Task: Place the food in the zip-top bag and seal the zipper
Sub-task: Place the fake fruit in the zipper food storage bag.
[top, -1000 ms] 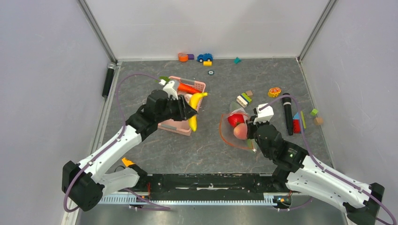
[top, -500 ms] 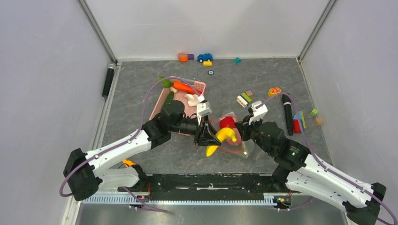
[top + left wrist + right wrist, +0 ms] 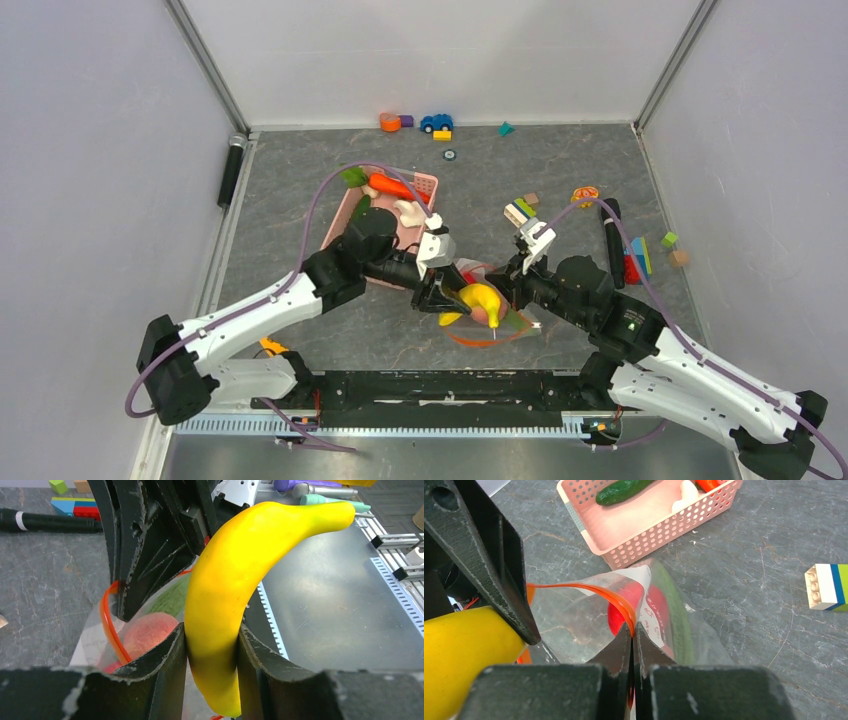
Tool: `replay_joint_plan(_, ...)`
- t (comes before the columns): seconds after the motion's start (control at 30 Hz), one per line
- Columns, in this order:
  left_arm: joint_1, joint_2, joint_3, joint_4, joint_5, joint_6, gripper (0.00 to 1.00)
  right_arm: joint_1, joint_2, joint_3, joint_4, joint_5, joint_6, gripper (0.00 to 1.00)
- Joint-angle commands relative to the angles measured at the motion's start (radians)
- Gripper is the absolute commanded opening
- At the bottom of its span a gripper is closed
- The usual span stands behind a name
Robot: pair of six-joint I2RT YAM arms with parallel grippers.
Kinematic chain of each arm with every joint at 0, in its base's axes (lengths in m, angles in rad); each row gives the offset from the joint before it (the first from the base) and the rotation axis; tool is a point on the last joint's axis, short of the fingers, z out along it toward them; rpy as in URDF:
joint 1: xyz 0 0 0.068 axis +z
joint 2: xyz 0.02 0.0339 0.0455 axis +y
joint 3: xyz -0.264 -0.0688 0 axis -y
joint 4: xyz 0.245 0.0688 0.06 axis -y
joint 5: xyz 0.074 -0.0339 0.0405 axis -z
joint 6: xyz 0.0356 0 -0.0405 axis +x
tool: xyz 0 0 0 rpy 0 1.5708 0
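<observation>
A yellow banana point(image 3: 235, 590) is clamped in my left gripper point(image 3: 211, 645), its tip at the open mouth of the zip-top bag point(image 3: 495, 330). My right gripper point(image 3: 632, 632) is shut on the bag's orange-red zipper point(image 3: 594, 591) and holds the mouth up. Through the clear plastic I see a red tomato point(image 3: 616, 615), a pink piece point(image 3: 147, 632) and a green cucumber point(image 3: 676, 620). From above, the banana point(image 3: 480, 300) lies between the two grippers. An orange carrot point(image 3: 392, 186), a white mushroom point(image 3: 408, 211) and another cucumber point(image 3: 624, 490) lie in the pink basket point(image 3: 345, 215).
The pink basket point(image 3: 649, 525) stands just behind the bag. Coloured blocks point(image 3: 520, 210) and a black cylinder point(image 3: 612, 240) lie to the right, and a toy car point(image 3: 436, 122) by the back wall. A second black cylinder point(image 3: 231, 170) lies at the left edge.
My left arm has carried the banana from above the basket rightward and nearer, to the bag's mouth. My right gripper has shifted left, still holding the bag's rim.
</observation>
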Motion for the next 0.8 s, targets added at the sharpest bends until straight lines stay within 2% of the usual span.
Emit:
replay_joint_plan(0.0, -0.016, 0.03, 0.063, -0.006, 0.054, 0.098, 0.11, 0.001, -0.012, -0.005, 0.045, -0.061, -0.025, 0.0)
replay_joint_plan(0.13, -0.036, 0.075, 0.089, -0.008, 0.016, 0.106, 0.02, 0.001, -0.008, 0.0, 0.044, -0.068, 0.01, 0.0)
replay_joint_plan(0.33, -0.047, 0.118, 0.076, -0.054, -0.035, 0.24, 0.02, 0.001, 0.002, 0.031, 0.038, -0.138, 0.024, 0.0)
replay_joint_plan(0.53, -0.048, 0.156, 0.081, -0.108, -0.075, 0.296, 0.02, 0.001, -0.004, 0.033, 0.029, -0.15, 0.027, 0.0)
replay_joint_plan(0.77, -0.047, 0.184, 0.062, -0.163, -0.185, 0.323, 0.02, 0.001, -0.01, 0.056, 0.009, -0.131, 0.018, 0.0)
